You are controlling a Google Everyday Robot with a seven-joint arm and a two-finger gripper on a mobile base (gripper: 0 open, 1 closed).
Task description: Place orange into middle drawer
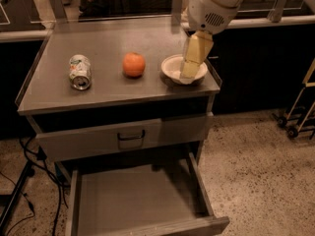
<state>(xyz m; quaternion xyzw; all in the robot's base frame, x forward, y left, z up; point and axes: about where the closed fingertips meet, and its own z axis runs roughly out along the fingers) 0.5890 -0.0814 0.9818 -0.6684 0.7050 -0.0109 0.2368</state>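
The orange [134, 64] sits on the grey cabinet top [113, 90], between a drink can and a cream bowl. My gripper [189, 73] hangs from the white arm [214, 6] at the top right, pointing down over the cream bowl [172, 69], about a hand's width right of the orange and apart from it. It holds nothing that I can see. The middle drawer [133, 195] stands pulled out at the bottom of the cabinet, with its flat grey inside bare.
A white-and-green drink can [79, 72] lies on its side left of the orange. A shut drawer front with a black loop handle [130, 135] sits above the open drawer. Cables [29, 181] trail on the floor at left. A cart's wheels [290, 127] stand at right.
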